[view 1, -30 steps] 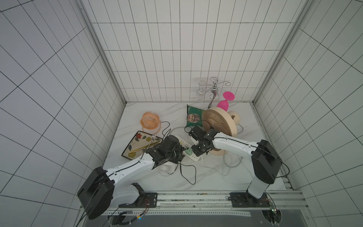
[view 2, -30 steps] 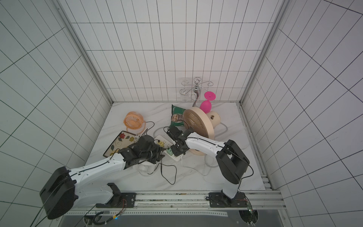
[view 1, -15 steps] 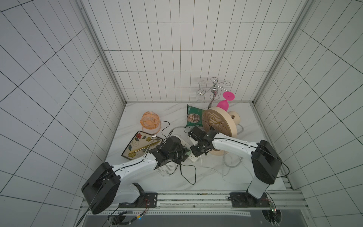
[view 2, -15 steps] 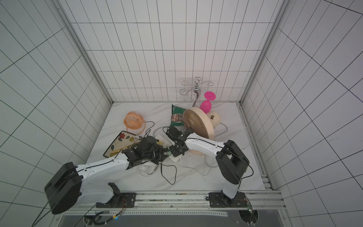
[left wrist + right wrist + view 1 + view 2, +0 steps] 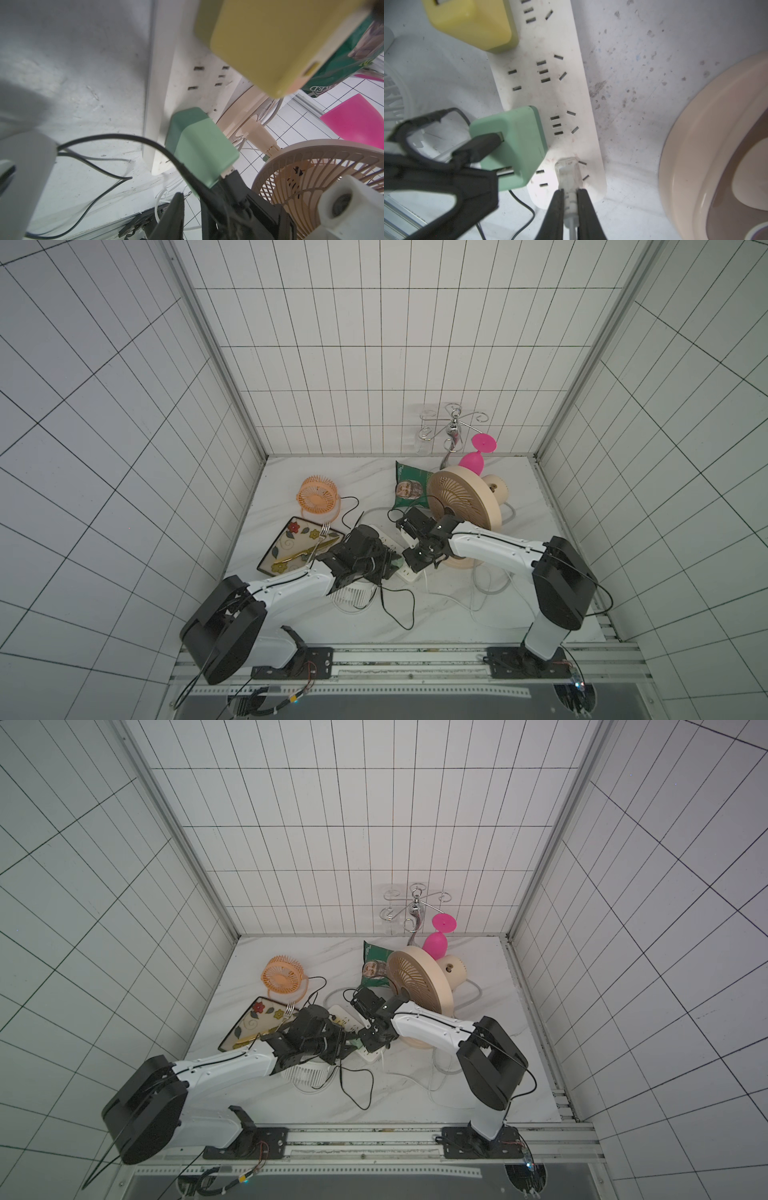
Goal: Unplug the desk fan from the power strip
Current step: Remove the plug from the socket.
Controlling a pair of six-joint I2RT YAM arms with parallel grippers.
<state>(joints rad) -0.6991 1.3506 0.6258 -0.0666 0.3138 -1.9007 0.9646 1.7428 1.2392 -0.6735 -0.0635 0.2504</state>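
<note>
1. The left fingers (image 5: 176,214) are still open. They are now at the black plug (image 5: 483,143) sticking out of the green block (image 5: 517,141).
2. The green block still sits in the power strip (image 5: 550,93), so nothing is out yet. I think a pinch and a pull come next.
3. The power strip lies slanted near the middle of the counter (image 5: 365,479), a bit toward the front edge.
4. The right fingers (image 5: 556,212) have not moved. They stay pinched on the clear plug (image 5: 568,170) at the strip's end, maybe to hold it down.
5. The tan fan (image 5: 461,497) stands just beside the strip.
</note>
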